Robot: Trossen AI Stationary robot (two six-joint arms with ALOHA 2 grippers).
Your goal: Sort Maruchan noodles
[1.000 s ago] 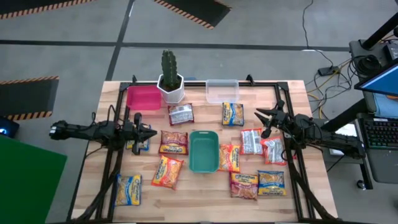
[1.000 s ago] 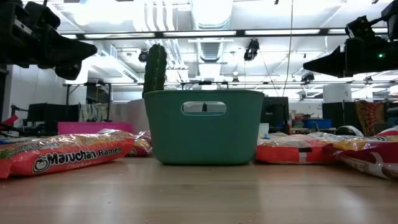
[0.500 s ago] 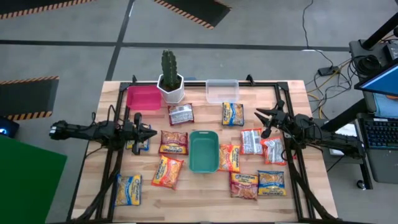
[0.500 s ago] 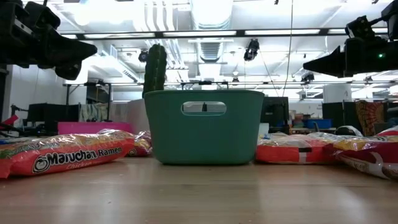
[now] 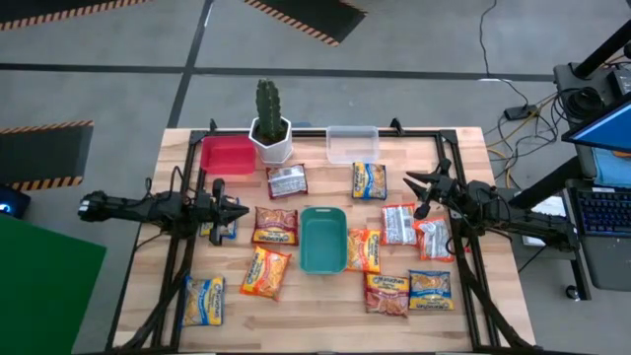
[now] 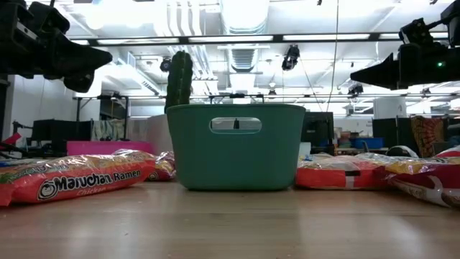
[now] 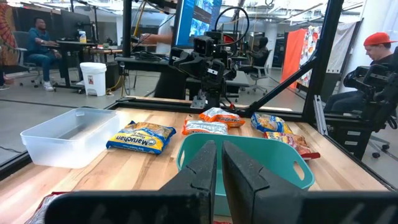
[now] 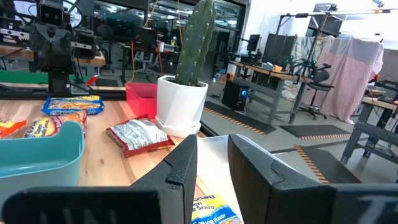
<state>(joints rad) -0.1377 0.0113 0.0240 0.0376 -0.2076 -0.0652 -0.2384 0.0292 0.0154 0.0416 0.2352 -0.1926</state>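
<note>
Several Maruchan noodle packets lie flat on the wooden table around a green tray point(image 5: 322, 239): a white-red one point(image 5: 286, 180), a yellow-blue one point(image 5: 369, 180), an orange-red one point(image 5: 265, 271) and others. My left gripper point(image 5: 240, 210) hovers level above the table's left side, shut and holding nothing; in its wrist view point(image 7: 219, 168) it points at the green tray point(image 7: 249, 163). My right gripper point(image 5: 414, 192) hovers level above the right side, open and holding nothing point(image 8: 211, 163).
A pink tray point(image 5: 228, 154), a cactus in a white pot point(image 5: 269, 128) and a clear tray point(image 5: 352, 144) stand along the far edge. A black frame point(image 5: 177, 256) runs round the table. People sit at desks in the room beyond point(image 7: 40, 37).
</note>
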